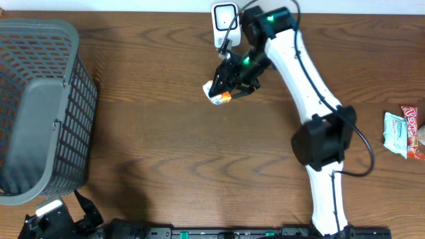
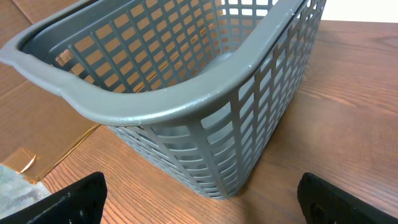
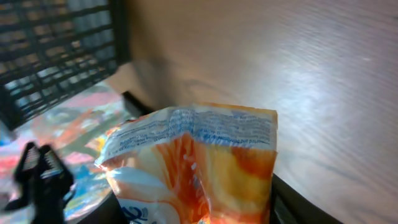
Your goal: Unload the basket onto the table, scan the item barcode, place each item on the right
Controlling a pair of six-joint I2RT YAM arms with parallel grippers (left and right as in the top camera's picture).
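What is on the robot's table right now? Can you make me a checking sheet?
Surface: wooden table, bare in the middle.
Job's things: orange-and-white snack packet gripped near the white scanner.
Clutter: grey basket at the left; pale green packet and red packet at the right edge.
Tools: right tool shut on the snack packet; left tool open, holding nothing.
Cables: black cable looping off the right arm.
Surroundings: pale wall strip behind the table.

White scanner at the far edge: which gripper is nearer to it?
Right. The right gripper, holding an orange-and-white snack packet, is just below the scanner; the left gripper is far off beside the grey basket.
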